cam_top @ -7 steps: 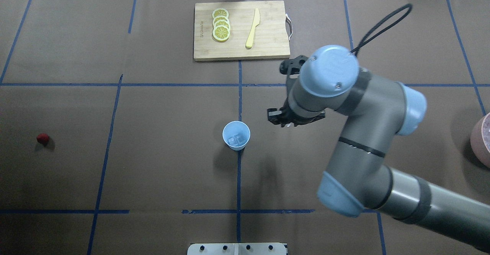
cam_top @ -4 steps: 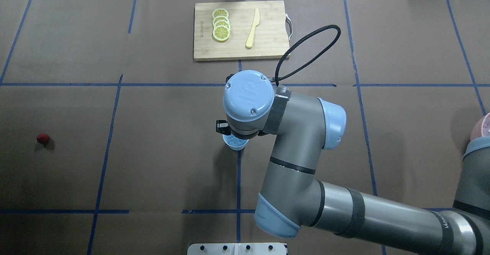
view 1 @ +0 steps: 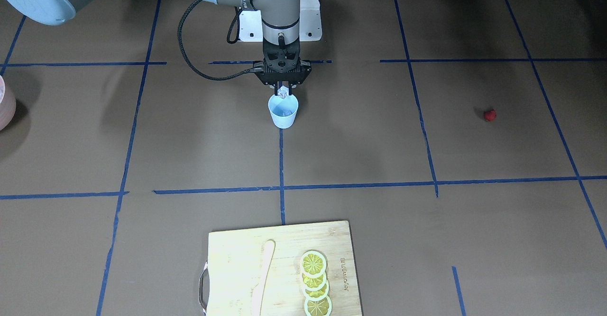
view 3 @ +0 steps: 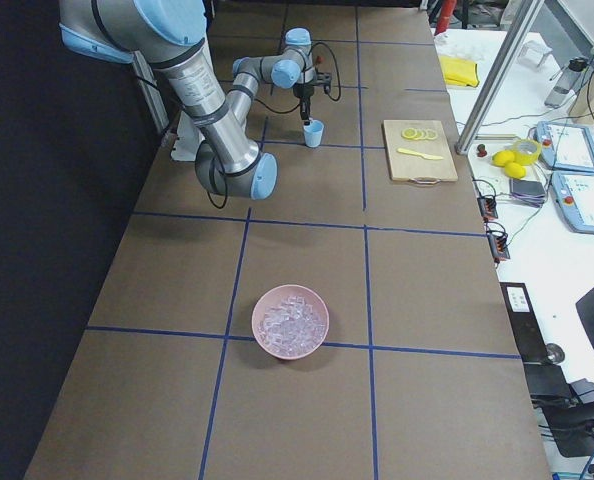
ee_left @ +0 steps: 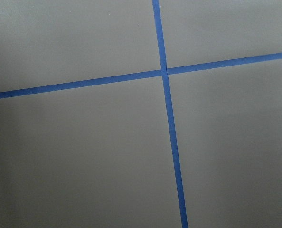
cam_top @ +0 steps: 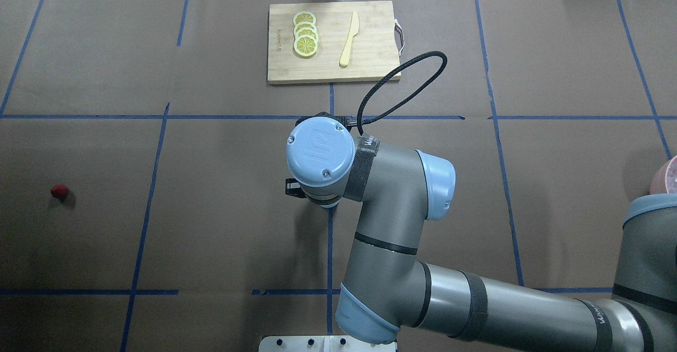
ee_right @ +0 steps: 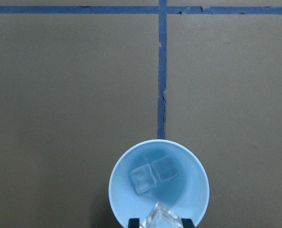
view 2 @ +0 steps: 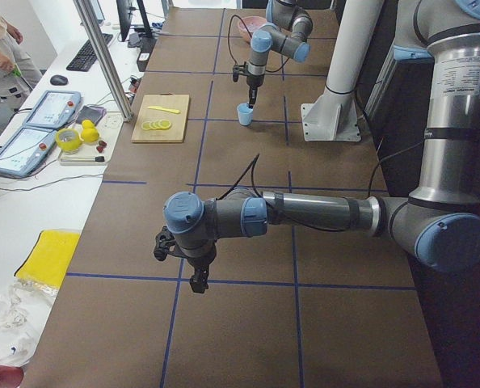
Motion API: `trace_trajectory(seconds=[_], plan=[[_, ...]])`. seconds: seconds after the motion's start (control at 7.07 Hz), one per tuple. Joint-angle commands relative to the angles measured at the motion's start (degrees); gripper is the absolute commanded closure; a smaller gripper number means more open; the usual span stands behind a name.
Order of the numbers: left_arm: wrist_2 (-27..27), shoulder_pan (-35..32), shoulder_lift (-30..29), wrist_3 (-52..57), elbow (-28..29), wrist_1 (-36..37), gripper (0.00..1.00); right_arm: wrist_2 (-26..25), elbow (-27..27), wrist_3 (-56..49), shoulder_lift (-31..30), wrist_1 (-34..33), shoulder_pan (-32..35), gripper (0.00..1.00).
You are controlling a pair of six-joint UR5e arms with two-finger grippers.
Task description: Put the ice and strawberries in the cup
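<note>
The light-blue cup (view 1: pixel 283 113) stands at the table's middle and holds two ice cubes (ee_right: pixel 144 180). My right gripper (view 1: pixel 283 89) hangs straight over the cup's mouth, shut on a clear ice cube (ee_right: pixel 162 217) held just above the rim. In the overhead view my right wrist hides the cup. The red strawberry (cam_top: pixel 59 192) lies alone far on my left side, and also shows in the front view (view 1: pixel 490 115). My left gripper (view 2: pixel 198 282) shows only in the exterior left view, low over bare table, and it is open.
A pinkish bowl (view 3: pixel 291 322) full of ice cubes sits at my far right. A wooden cutting board (cam_top: pixel 370 56) with lemon slices (cam_top: pixel 305 35) and a yellow knife (cam_top: pixel 349 39) lies at the far middle edge.
My right arm swung left from beside the cup to directly over it, carrying the ice cube, and now covers the cup in the overhead view. The strawberry has not moved.
</note>
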Motion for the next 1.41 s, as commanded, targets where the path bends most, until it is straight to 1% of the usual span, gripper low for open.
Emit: trace_trajectory(seconds=[0.0,0.28,0.42,0.57,0.71,0.85,0.99,1.13,1.27], plan=[[0.00,0.00,0.01,0.00,0.04,0.01,0.00,-0.03,0.00,-1.07,-0.03,0.08,0.51,0.07],[0.00,0.00,0.01,0.00,0.04,0.01,0.00,0.41,0.09,-1.51,0.15,0.17,1.65,0.07],[0.00,0.00,0.01,0.00,0.12,0.01,0.00,1.19,0.27,-3.25,0.15,0.17,3.49,0.02],[0.00,0.00,0.01,0.00,-0.05,-0.16,0.00,5.64,0.36,-6.32,-0.29,0.17,7.42,0.02],[0.00,0.00,0.01,0.00,-1.01,-0.08,0.00,11.34,0.53,-10.52,-1.51,0.17,12.68,0.02],[0.09,0.00,-0.08,0.00,-1.11,-0.08,0.00,15.57,0.53,-18.74,-4.31,0.25,18.04,0.02],[0.35,0.26,-0.08,-0.26,-1.11,0.01,0.00,18.14,0.36,-27.35,-7.12,0.51,22.88,0.02],[0.35,0.44,-0.26,-0.61,-1.28,-0.08,0.00,22.43,0.27,-34.57,-9.67,0.43,27.98,0.02],[0.09,0.79,-1.39,-0.53,-1.37,-0.25,0.00,26.56,0.36,-39.34,-12.83,0.52,31.85,0.02]])
